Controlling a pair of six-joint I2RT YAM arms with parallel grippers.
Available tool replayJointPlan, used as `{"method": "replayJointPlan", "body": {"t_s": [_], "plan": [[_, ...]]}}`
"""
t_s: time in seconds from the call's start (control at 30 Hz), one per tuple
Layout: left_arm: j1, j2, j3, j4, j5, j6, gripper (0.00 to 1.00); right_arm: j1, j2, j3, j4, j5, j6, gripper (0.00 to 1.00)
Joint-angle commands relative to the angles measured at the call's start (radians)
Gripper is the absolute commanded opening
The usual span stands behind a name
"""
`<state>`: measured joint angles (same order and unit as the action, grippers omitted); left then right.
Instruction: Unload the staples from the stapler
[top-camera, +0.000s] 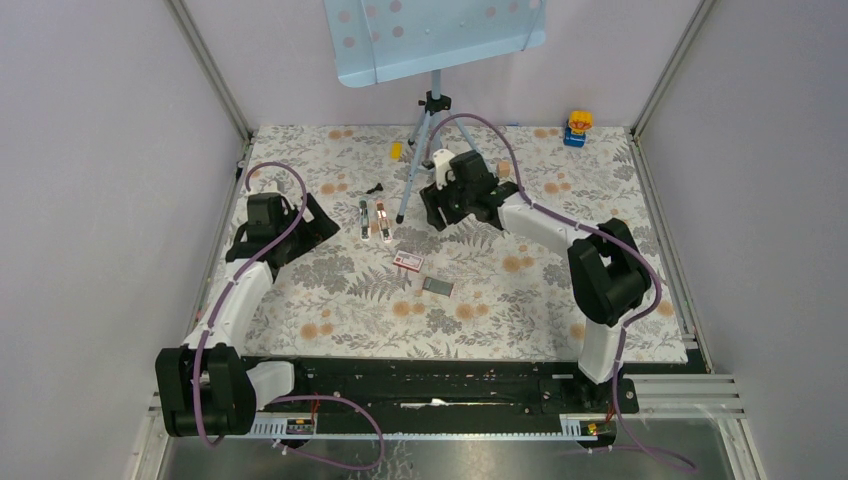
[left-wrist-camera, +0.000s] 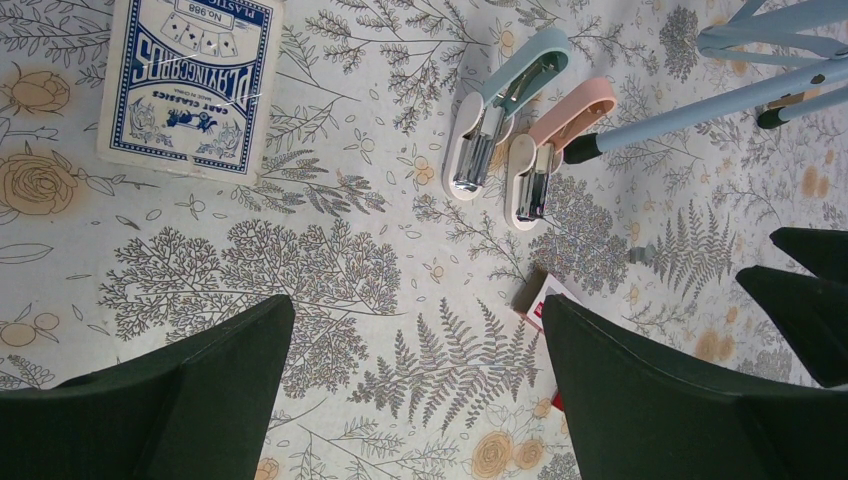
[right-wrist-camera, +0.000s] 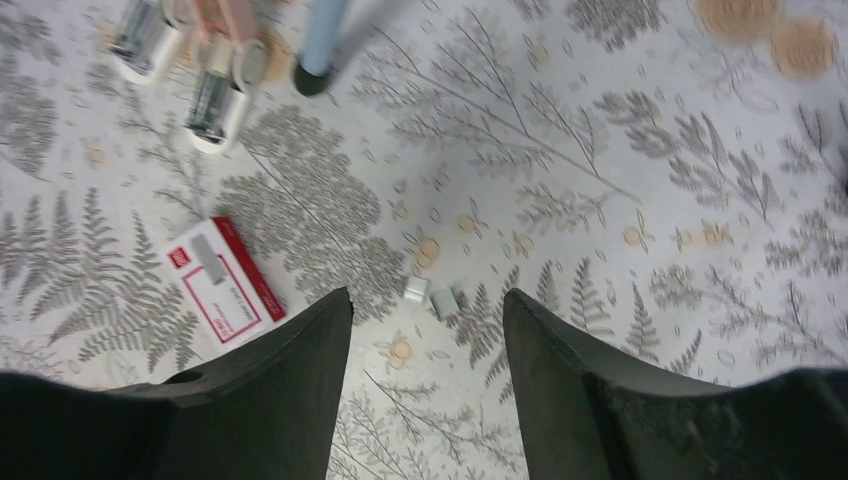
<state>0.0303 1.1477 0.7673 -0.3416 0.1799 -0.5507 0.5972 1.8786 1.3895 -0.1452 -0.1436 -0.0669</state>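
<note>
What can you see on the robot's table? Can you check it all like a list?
Surface: flowery cloth, lying flat.
Job's things: pink stapler, lying open; loose staples cannot be made out.
Clutter: blue stapler, open, right beside the pink one; playing-card box; red-and-white box; two tiny pale bits; yellow-and-blue toy at the far edge.
Claws: left claw open, holding nothing; right claw open, holding nothing.
Cables: purple cables loop along both arms.
Surroundings: tripod holding a pale blue board; plain walls.
</note>
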Motion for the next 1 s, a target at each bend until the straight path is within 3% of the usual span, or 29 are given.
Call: {"method": "replayJointPlan", "body": {"t_s": [0.0, 0.27, 0.97], "plan": [[0.005, 0.005, -0.002, 0.055, 0.006, 0.003, 0.99, -0.004, 0.023, 0.005, -0.100, 0.098, 0.045, 0.62], [0.005, 0.007, -0.002, 0.055, 0.004, 0.005, 0.99, -0.011, 0.091, 0.044, -0.174, 0.126, 0.047, 0.52], [0.011, 0.022, 0.004, 0.057, 0.014, 0.003, 0.99, -0.002, 0.201, 0.104, -0.260, 0.079, -0.046, 0.55]]}}
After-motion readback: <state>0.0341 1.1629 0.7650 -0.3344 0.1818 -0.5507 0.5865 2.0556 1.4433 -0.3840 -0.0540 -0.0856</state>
